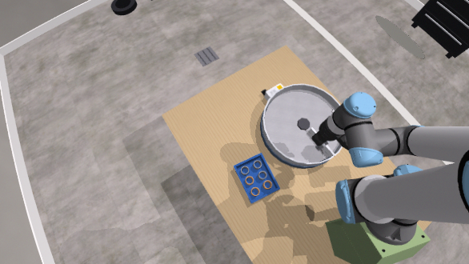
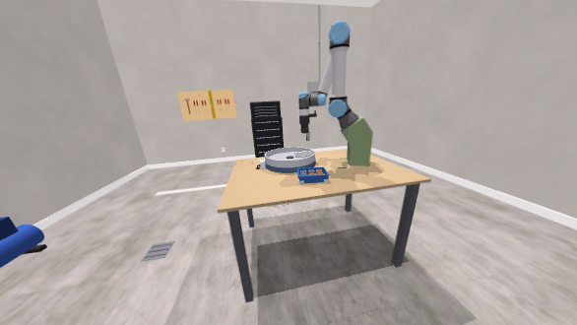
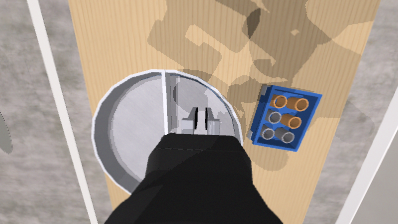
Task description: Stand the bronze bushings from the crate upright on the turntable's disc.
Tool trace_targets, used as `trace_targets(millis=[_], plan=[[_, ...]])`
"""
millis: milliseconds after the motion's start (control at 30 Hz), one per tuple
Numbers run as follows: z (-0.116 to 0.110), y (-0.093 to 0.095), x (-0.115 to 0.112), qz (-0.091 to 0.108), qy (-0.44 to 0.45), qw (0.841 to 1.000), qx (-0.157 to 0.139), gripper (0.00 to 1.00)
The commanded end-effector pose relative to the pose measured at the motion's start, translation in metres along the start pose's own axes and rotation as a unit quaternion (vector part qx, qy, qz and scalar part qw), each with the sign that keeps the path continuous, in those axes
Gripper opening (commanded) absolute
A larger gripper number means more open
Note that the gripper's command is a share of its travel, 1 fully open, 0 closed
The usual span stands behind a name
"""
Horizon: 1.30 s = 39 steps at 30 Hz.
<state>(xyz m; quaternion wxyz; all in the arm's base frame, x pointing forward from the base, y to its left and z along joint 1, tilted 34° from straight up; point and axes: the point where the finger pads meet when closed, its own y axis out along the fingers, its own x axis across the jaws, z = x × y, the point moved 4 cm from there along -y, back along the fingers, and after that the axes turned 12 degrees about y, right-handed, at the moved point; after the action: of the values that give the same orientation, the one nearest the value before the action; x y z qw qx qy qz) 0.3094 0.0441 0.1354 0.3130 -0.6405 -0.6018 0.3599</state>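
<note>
Above the turntable (image 1: 280, 120) (image 2: 283, 162) (image 3: 137, 110), my empty gripper (image 1: 317, 140) (image 2: 308, 137) (image 3: 201, 114) stands partly open; I'd pinch the likely stiff, slick bronze bushings (image 1: 267, 189) (image 2: 320, 171) (image 3: 293, 104) by their outer walls.

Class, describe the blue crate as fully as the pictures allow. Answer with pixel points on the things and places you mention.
The blue crate (image 1: 236, 167) (image 2: 313, 179) (image 3: 256, 144) is a shallow, open-topped rectangular box, seemingly plastic, with low walls. It rests flat on the wooden table (image 1: 216, 120) (image 2: 256, 189) (image 3: 280, 30), beside the turntable (image 1: 262, 134) (image 2: 290, 164) (image 3: 94, 132) and apart from it. Inside stand six bushings, open ends up: three bronze and three steel, in two rows of three.
</note>
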Motion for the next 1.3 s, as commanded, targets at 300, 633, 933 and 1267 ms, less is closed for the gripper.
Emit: trace_targets(millis=[300,633,933,1267], plan=[[0.012,0.026,0.073,0.012,0.004,1.0,-0.003,0.36],[0.027,0.051,0.142,0.011,0.004,1.0,-0.003,0.36],[0.038,0.067,0.19,0.011,0.004,1.0,-0.003,0.36],[0.048,0.081,0.23,0.011,0.004,1.0,-0.002,0.36]])
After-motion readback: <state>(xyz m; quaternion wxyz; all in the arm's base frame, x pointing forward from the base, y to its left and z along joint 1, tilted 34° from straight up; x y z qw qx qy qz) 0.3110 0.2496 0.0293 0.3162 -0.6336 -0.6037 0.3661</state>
